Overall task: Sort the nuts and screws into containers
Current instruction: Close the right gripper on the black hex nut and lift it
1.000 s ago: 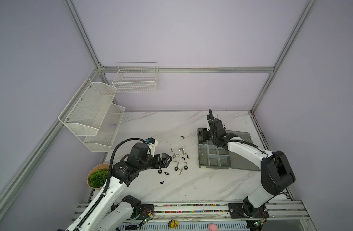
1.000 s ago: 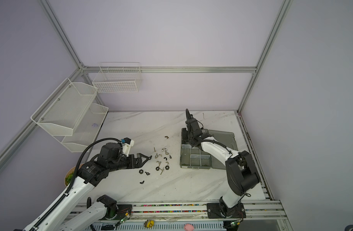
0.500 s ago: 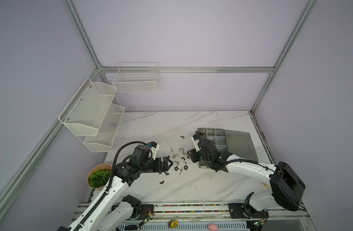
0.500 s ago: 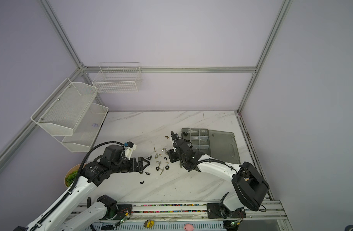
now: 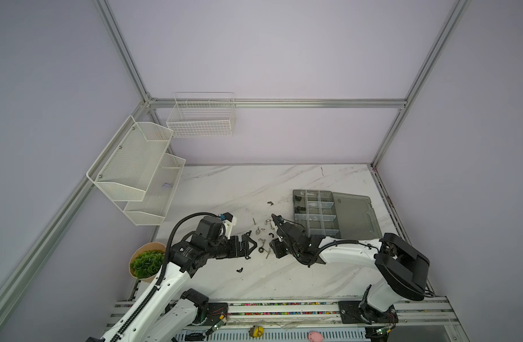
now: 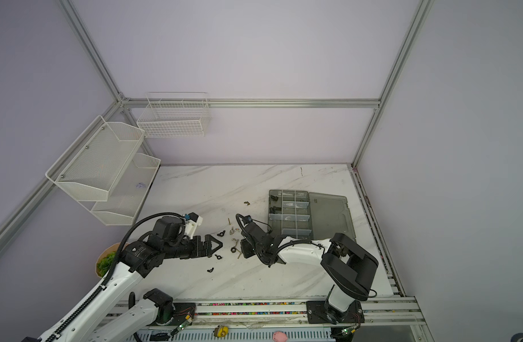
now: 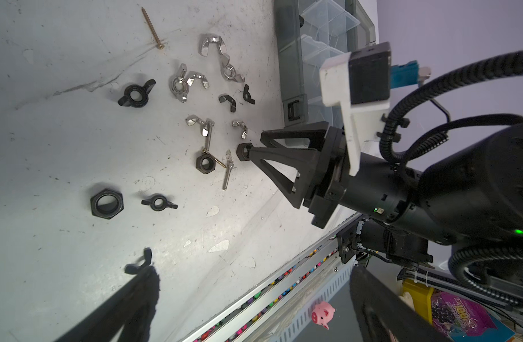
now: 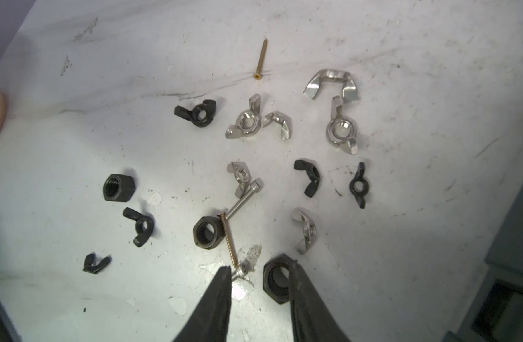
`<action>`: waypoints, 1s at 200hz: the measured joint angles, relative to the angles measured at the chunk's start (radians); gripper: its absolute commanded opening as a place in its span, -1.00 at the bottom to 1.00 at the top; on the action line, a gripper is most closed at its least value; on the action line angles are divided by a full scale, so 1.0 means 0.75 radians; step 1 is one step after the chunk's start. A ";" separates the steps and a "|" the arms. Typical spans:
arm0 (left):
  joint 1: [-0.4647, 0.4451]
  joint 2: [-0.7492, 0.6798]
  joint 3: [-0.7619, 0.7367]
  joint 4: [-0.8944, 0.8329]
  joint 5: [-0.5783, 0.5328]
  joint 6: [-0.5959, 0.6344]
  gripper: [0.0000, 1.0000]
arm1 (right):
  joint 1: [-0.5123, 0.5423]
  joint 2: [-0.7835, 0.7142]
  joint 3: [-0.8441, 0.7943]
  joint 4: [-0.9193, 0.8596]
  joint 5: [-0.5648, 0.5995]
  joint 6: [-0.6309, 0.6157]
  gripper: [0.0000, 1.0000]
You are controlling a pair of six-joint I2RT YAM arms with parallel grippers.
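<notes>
Loose nuts and screws lie on the marble table between my arms. In the right wrist view my right gripper (image 8: 258, 268) is open and low over the pile. A black hex nut (image 8: 276, 281) sits between its fingers, touching one. The head of a silver screw (image 8: 242, 271) lies by the other finger. A second hex nut (image 8: 208, 232) and a brass screw (image 8: 229, 239) lie just beyond. Silver wing nuts (image 8: 245, 121) and black wing nuts (image 8: 196, 114) are scattered farther out. The organizer box (image 5: 327, 208) stands open at the right. My left gripper (image 5: 251, 247) is open, with a black wing nut (image 7: 138, 263) near one fingertip.
White mesh shelves (image 5: 136, 177) and a wire basket (image 5: 201, 118) hang on the left and back walls. A potted green plant (image 5: 146, 263) stands beside the left arm. The box's lid (image 5: 355, 216) lies flat to the right. A rail with coloured beads (image 5: 284, 305) runs along the front edge.
My right arm swung from over the organizer box down to the pile of hardware, and its jaws narrowed. The left arm shifted slightly down and toward the front edge.
</notes>
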 measured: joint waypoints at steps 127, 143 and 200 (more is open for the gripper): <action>0.000 -0.026 0.000 -0.019 -0.033 -0.004 0.99 | 0.025 0.120 0.036 -0.038 0.068 0.037 -0.33; 0.000 -0.014 0.000 -0.019 -0.033 -0.004 0.99 | 0.027 0.133 0.054 -0.050 0.072 0.037 -0.36; 0.000 -0.010 0.000 -0.019 -0.037 -0.004 0.99 | 0.033 0.141 0.071 -0.065 0.103 0.045 -0.62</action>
